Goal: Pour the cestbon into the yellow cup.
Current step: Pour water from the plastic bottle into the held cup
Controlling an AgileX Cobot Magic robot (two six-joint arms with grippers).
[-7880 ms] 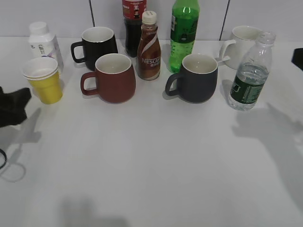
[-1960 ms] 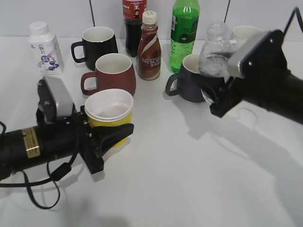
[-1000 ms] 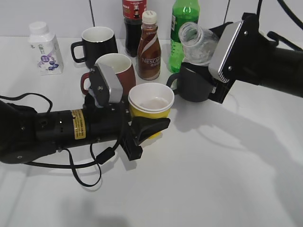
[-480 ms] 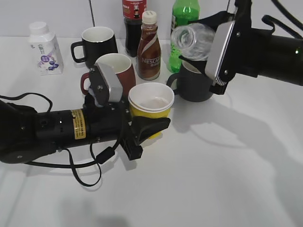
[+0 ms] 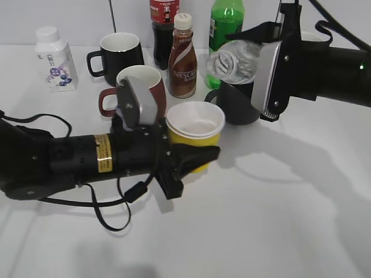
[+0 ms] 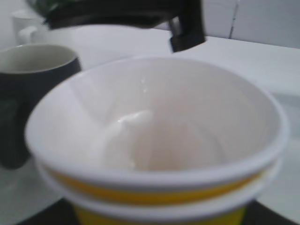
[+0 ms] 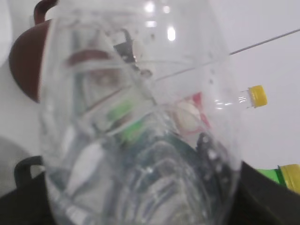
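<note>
Cestbon (image 5: 236, 59), a clear ribbed bottle with no cap, lies tipped nearly level in the right gripper (image 5: 255, 63), which is clamped around its body, open mouth pointing out past the fingers toward the other arm. Water shows inside it in the right wrist view. Just below and beyond that mouth, the yellow cup (image 5: 195, 130) stands upright, white rim and inside doubled like two stacked cups, pinched by the left gripper (image 5: 194, 162) above the white bench (image 5: 278, 220).
</note>
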